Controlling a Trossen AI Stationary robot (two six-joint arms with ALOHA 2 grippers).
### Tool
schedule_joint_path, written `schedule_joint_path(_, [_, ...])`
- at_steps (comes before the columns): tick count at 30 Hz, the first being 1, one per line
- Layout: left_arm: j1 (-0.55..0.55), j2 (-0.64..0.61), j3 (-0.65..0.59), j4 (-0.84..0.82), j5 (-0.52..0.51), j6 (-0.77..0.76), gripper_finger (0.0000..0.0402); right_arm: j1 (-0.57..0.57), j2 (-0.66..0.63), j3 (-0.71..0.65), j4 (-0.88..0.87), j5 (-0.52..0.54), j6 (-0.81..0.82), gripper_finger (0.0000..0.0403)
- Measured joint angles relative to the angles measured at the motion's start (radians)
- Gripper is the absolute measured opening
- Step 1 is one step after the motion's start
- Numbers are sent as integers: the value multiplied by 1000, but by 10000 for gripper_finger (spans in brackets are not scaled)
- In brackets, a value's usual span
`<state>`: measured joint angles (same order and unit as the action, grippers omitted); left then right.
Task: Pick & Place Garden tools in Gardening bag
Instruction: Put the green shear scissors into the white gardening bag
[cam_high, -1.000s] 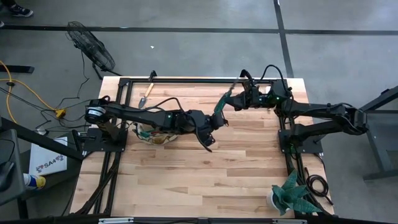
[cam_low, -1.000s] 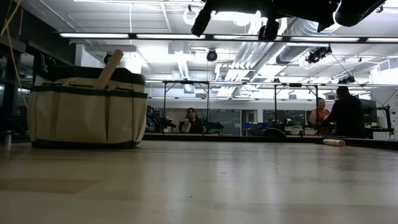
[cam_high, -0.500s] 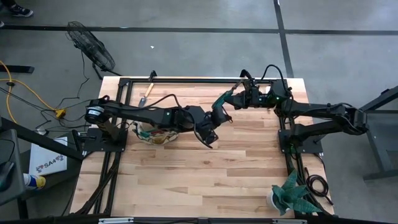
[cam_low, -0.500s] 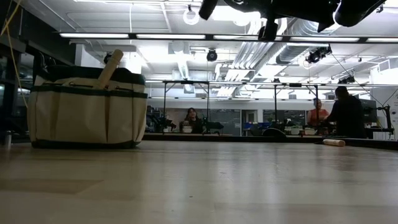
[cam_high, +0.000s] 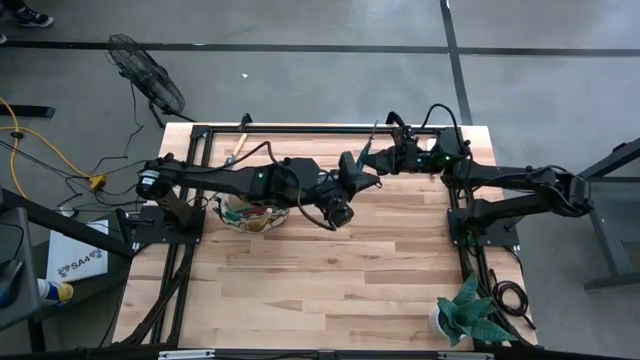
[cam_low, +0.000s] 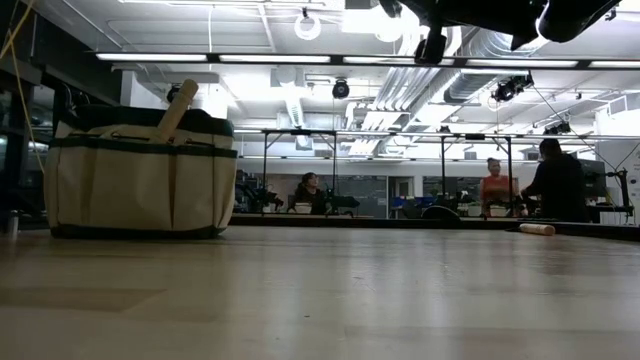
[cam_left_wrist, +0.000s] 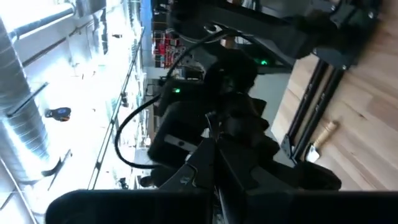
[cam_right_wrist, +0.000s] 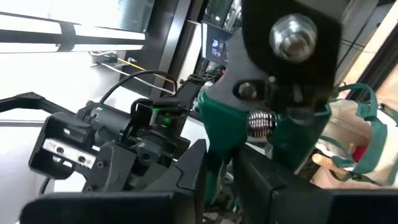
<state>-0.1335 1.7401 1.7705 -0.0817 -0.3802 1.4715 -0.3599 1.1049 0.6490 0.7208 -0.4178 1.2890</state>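
1. Right gripper (cam_high: 372, 160) grips the green-handled pruning shears (cam_right_wrist: 249, 124) at table's twelve o'clock, in mid-air.
2. Left gripper (cam_high: 352, 172), clenched — apparently empty.
3. Gardening bag (cam_high: 250, 212) sits at nine o'clock.
4. Risk — a mistimed release during handover could drop the shears short of the bag.

The table (cam_high: 330, 270) is pale wood in jointed planks, smooth with a soft sheen in the low view. The gardening bag (cam_low: 140, 175) is matt beige cloth, coarse-woven, with green fabric trim; a bare wooden handle (cam_low: 180, 108) sticks out of it. The pruning shears (cam_right_wrist: 273, 118) have glossy green plastic handles, dark matt metal blades, a coiled steel spring and a polished bolt head. Both arms are matt black, the frame dark painted metal
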Motion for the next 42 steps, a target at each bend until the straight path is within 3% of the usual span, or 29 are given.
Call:
schedule_joint_path(10, [-4, 0, 50, 8, -15, -95, 0, 0, -1, 1, 22, 7, 0, 62])
schedule_joint_path(20, [-4, 0, 50, 27, -132, -91, 0, -1, -1, 1, 32, 8, -4, 66])
schedule_joint_path(33, [-4, -17, 52, 34, -235, -54, 0, 0, 0, -1, 16, -5, -2, 187])
schedule_joint_path(42, [30, -68, 51, 8, -302, -101, 0, 0, 0, -1, 24, -69, -1, 201])
